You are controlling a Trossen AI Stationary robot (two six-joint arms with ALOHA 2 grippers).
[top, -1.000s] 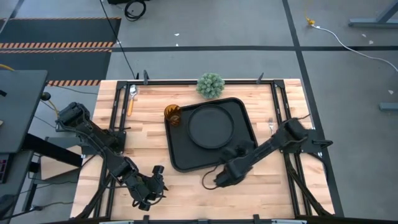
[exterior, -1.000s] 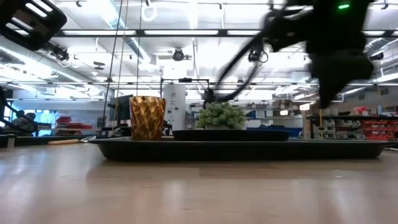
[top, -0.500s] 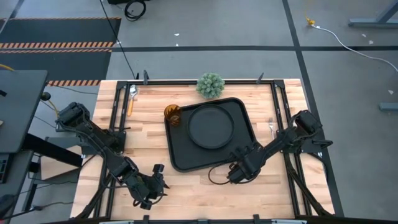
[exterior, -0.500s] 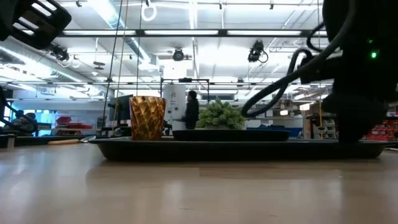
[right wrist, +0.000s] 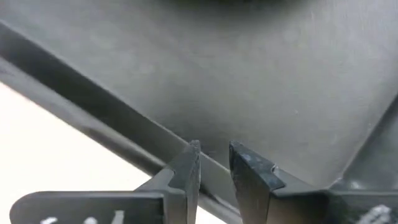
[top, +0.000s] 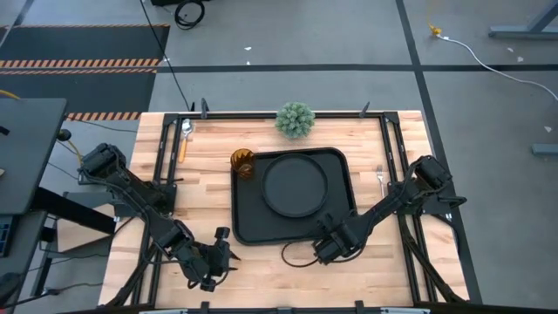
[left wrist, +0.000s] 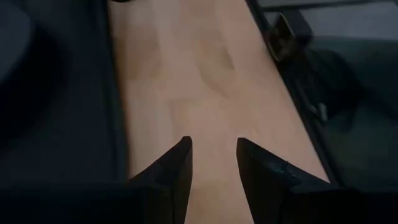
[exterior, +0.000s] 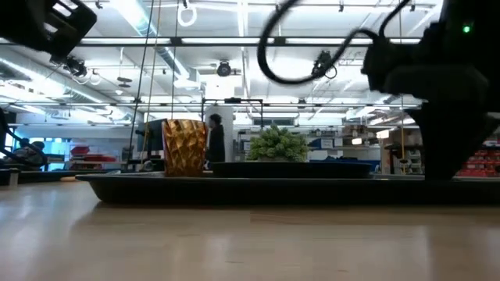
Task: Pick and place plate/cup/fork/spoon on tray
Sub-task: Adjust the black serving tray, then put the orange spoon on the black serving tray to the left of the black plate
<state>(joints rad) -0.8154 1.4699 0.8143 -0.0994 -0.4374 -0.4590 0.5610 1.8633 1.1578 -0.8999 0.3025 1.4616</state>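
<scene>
Now the tray (top: 247,218) sits squared up, rotated from a second ago; right gripper (right wrist: 214,167) pinches its near rim, plate (top: 296,184) just beyond. Left gripper (left wrist: 213,163) idles part-open, empty.

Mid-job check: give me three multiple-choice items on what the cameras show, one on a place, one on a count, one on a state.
1. Where is the plate?
A. on the tray
B. on bare wood
C. in a gripper

2. How many utensils lie on the bare table?
A. none
B. one
C. two

3. How is the left gripper?
A. open, empty
B. shut on the cup
C. shut on a utensil

Answers: 1 A, the plate sits inside the tray's rim; 2 C, the spoon and the fork both lie on wood; 3 A, only wood shows between its fingers.
</scene>
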